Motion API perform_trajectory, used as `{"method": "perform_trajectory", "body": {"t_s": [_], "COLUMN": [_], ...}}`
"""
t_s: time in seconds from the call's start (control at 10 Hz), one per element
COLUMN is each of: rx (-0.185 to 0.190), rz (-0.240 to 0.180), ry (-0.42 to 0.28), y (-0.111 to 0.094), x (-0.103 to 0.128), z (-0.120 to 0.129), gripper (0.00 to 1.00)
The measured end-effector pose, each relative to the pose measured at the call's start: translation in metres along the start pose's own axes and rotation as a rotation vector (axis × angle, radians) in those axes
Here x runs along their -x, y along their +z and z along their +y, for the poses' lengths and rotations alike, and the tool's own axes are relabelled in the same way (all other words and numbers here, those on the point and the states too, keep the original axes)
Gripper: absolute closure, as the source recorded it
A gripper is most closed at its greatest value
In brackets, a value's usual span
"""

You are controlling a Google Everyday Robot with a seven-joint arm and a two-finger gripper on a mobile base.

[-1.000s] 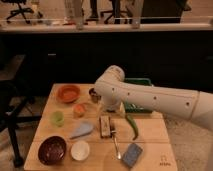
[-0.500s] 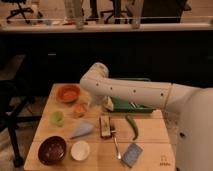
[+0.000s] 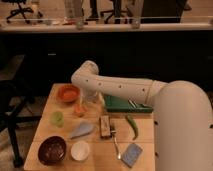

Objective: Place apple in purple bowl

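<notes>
On the wooden worktop point(image 3: 145, 131), the apple point(image 3: 79, 110) sits loose between the orange bowl point(image 3: 68, 92) and the light-green round thing point(image 3: 57, 118), well apart from the purple bowl point(image 3: 52, 149) at the front left corner. The claw point(image 3: 90, 102) hangs just right of the apple, spread open with nothing in it. Likely a pre-grasp pose: wrist pointing down so the fingers can straddle the fruit from above, with the arm reaching across over the green tray point(image 3: 125, 104). The purple bowl is empty and next to the white bowl point(image 3: 80, 150), so the drop spot is free.

Versus earlier frames: the arm's elbow has swung left, carrying the claw from over the tray side to beside the apple. The apple, bowls, and green pepper point(image 3: 132, 126) are unmoved. No grasp yet.
</notes>
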Motion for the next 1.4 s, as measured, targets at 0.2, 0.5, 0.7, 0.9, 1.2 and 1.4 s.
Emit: {"method": "perform_trajectory", "body": {"t_s": [0.2,0.5,0.7,0.9,1.2,1.4], "rx": [-0.016,-0.014,-0.008,-0.002,-0.009,-0.020], "rz": [-0.017,-0.051,-0.074,-0.094,-0.118,-0.134], "ry": [-0.009,-0.012,-0.030,-0.051,-0.084,-0.087], "y": [0.011,0.026,0.036,0.045,0.058,0.070], "x": [-0.010,-0.015,-0.016,-0.020,-0.023,-0.025], "z": [-0.017,-0.032,-0.050,-0.067,-0.087,-0.088], "gripper": [0.20,0.20,0.20,0.20,0.20,0.20]}}
